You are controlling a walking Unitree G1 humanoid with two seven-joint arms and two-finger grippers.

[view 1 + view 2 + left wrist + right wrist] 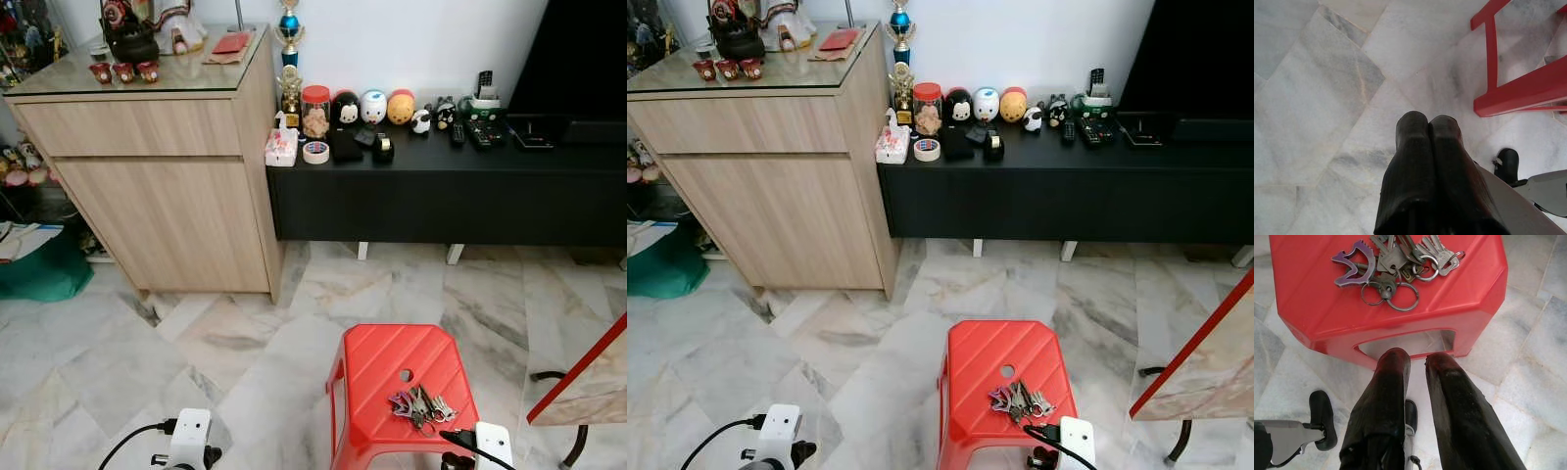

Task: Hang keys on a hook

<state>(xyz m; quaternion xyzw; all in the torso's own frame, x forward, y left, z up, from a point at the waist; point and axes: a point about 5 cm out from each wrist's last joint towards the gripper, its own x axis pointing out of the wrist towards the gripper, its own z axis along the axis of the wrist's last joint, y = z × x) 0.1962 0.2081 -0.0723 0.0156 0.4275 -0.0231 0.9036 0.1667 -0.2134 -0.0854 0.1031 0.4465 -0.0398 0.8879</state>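
While keys [1396, 269] lie on red stool [377, 377], wood cabinet [167, 211] & blk console [441, 196] stand beyond.

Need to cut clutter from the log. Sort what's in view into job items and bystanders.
Job:
keys on the red stool
right gripper, open, just short of the stool
left gripper, shut, over the floor

Bystanders:
wooden cabinet
black TV bench
tape roll
round toy figures

Wooden cabinet [167, 196] beside black console [441, 191]; red stool [402, 382] nearer.
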